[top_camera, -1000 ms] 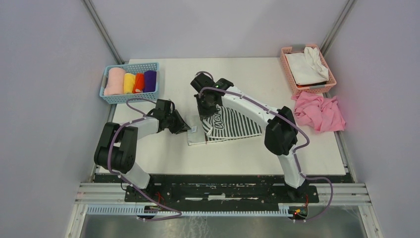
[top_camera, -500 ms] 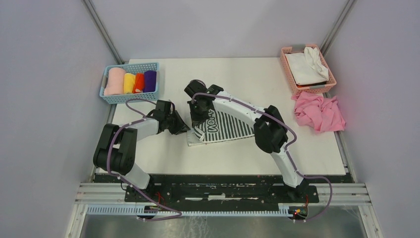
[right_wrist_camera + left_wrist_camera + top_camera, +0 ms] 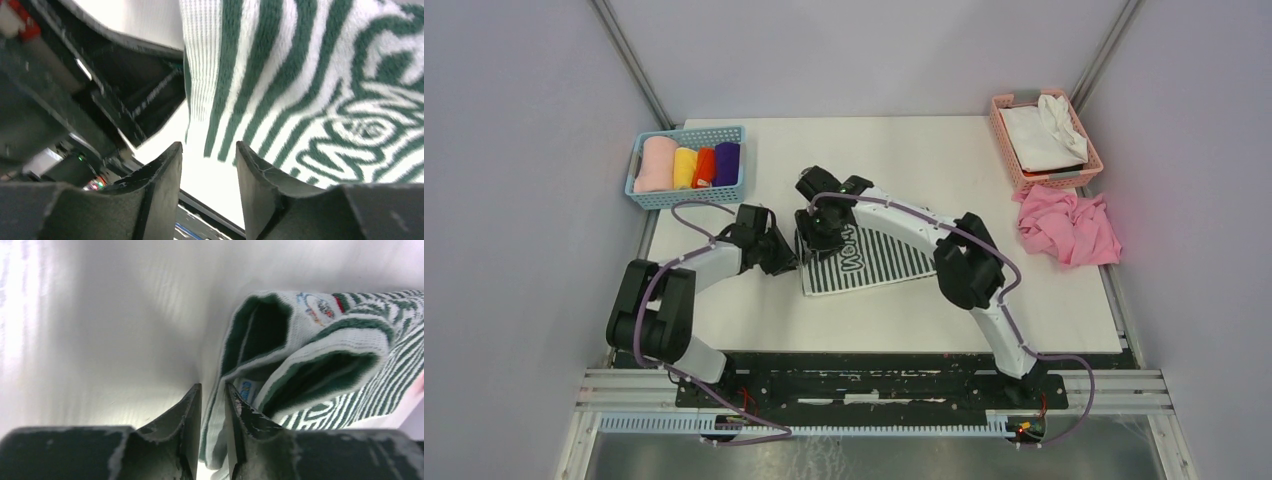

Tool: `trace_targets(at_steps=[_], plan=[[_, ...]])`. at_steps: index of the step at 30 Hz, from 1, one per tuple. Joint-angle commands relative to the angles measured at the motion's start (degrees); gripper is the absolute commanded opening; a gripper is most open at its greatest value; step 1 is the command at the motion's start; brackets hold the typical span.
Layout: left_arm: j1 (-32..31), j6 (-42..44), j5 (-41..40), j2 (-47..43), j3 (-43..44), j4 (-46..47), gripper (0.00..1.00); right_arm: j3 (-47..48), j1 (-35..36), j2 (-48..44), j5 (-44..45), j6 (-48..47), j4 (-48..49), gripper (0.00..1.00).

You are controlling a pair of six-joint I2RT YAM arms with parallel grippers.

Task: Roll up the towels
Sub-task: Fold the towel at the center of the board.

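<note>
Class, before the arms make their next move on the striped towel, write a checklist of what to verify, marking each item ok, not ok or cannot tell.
1. Grip of the left gripper on the striped towel: not ok, its edge lies loose between parting fingers.
2. Grip of the right gripper: cannot tell; fingers apart over the towel's edge.
3. Folded layers lying flat: not ok, they gape open near the left gripper.
4. Towel wholly on the table: ok.
5. The blue basket and pink cloth apart from the towel: ok.
</note>
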Motion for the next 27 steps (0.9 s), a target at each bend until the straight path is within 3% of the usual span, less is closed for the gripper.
trace_targets(at_steps=[1, 8, 13, 16, 19, 22, 27], plan=[[0.06, -1.54, -8.57, -5.21, -1.19, -6.8, 0.34, -5.23, -1.09, -14.08, 0.97, -5.9, 3.38, 0.53], [0.04, -0.91, -15.58, -17.45, 0.95, -15.46, 0.53, -27.41, -12.37, -29.94, -1.49, -9.74, 11.51, 0.56], [-3.43, -1.1, -11.92, -20.75, 5.79, -16.76, 0.58, -43.13, -23.83, -36.13, -12.12, -8.65, 21.9, 0.56], [-7.91, -2.75, -10.41, -19.51, 8.0, -15.2, 0.58, -49.03, -29.2, -37.78, -15.98, -7.49, 27.83, 0.56], [-11.39, -4.35, -5.85, -16.43, 6.63, -7.82, 0.56, -53.3, -33.85, -36.84, -19.37, -5.52, 33.1, 0.56], [-11.65, -5.51, -3.02, -11.64, 3.83, -0.83, 0.51, -57.34, -37.38, -33.43, -23.68, -1.74, 39.11, 0.54], [-7.45, -8.75, -1.51, -5.79, -3.7, 8.53, 0.45, -65.4, -42.53, -29.98, -22.25, 1.9, 45.31, 0.53]])
